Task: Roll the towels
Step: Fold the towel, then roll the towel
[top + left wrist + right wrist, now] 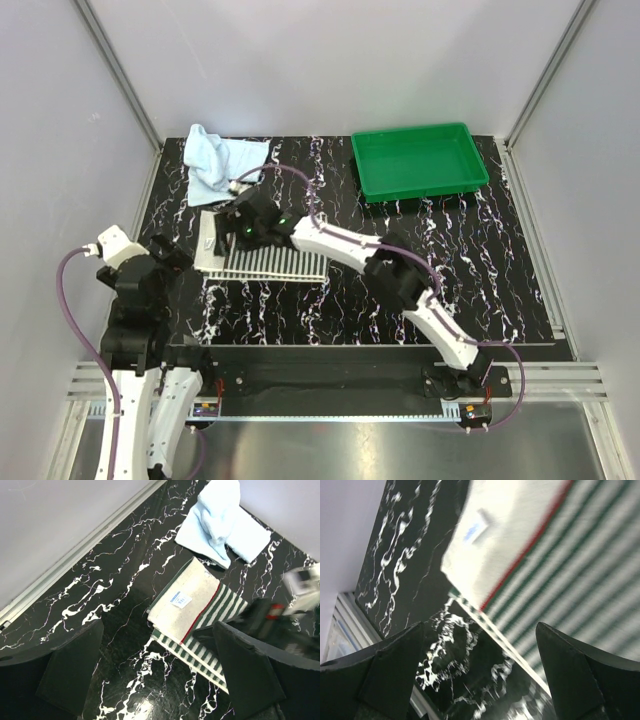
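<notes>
The striped towel (pixel 280 263) lies flat on the black marble table (pixel 480 270), left of centre. Its long axis runs left to right across the top view, roughly parallel to the near edge. Its left end is turned back over itself into a folded flap (pixel 185 602), pale side up, with a red line along its edge and a small label (pixel 180 599) sewn on. The rest shows green and white stripes and nothing is rolled yet.

The right gripper (pixel 479 645) hangs directly above that folded left end, its arm reaching across from the right side of the table. Its fingers stand wide apart and only cloth and table show between them, so it grips nothing. That view is blurred.

The left gripper (pixel 157 645) is just off the towel's left short end, near but apart from it. It is spread wide too, with table and the towel's folded end in view between its fingers. Of the two, the right is the nearer, being over the cloth itself.

A roll would likely start at the flap and travel along the long axis towards the right, away from the left arm. The coming grasp therefore seems to turn on catching the flap's fold line squarely across the towel's width.

The pale blue towel (pixel 222 160) sits bunched at the far left, beyond the striped one, close but seemingly not touching. The green tray (pixel 424 192) is at the far right, well apart
</notes>
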You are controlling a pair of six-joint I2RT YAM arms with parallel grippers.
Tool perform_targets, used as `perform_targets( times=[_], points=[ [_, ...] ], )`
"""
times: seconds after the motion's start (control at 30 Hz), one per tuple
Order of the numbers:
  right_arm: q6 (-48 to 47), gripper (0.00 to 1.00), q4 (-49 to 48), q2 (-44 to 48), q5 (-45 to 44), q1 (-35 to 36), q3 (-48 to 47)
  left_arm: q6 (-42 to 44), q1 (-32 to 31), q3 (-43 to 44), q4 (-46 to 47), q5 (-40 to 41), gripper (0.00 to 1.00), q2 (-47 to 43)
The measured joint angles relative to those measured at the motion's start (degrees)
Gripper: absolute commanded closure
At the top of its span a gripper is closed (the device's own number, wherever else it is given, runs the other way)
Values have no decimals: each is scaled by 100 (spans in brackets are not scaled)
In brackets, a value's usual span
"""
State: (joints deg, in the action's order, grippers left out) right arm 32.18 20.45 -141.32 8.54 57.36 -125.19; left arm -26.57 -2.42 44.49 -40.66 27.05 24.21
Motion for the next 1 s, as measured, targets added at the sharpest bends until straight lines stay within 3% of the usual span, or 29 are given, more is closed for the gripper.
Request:
perform_targets(
  times=[0.1,0.27,0.4,0.47,0.57,0.7,0.77,1.0],
  points=[
    [68,0,105,861,-341,-330,796,103,2,2,7,-199,1,44],
    [227,0,118,3082,-1126,-1386,2745,378,7,13,164,-1023,1,295],
    [256,0,332,4745,-2039,-2057,3958,457,-243,162,293,-1692,1,1141],
    [278,0,490,5475,-2428,-2105,4426,455,-704,348,317,-1786,1,1757],
    [339,0,730,6306,-2752,-2085,5029,431,-1873,715,356,-1558,1,2747],
    [442,0,1119,6931,-3064,-2122,5584,345,-3552,1419,407,-973,11,4293],
    [501,0,1327,7090,-3178,-2129,5772,284,-4094,1744,437,-763,11,5018],
    [835,0,1871,7818,-3316,-2138,6531,256,-5029,2481,420,-146,11,6916]
  ],
)
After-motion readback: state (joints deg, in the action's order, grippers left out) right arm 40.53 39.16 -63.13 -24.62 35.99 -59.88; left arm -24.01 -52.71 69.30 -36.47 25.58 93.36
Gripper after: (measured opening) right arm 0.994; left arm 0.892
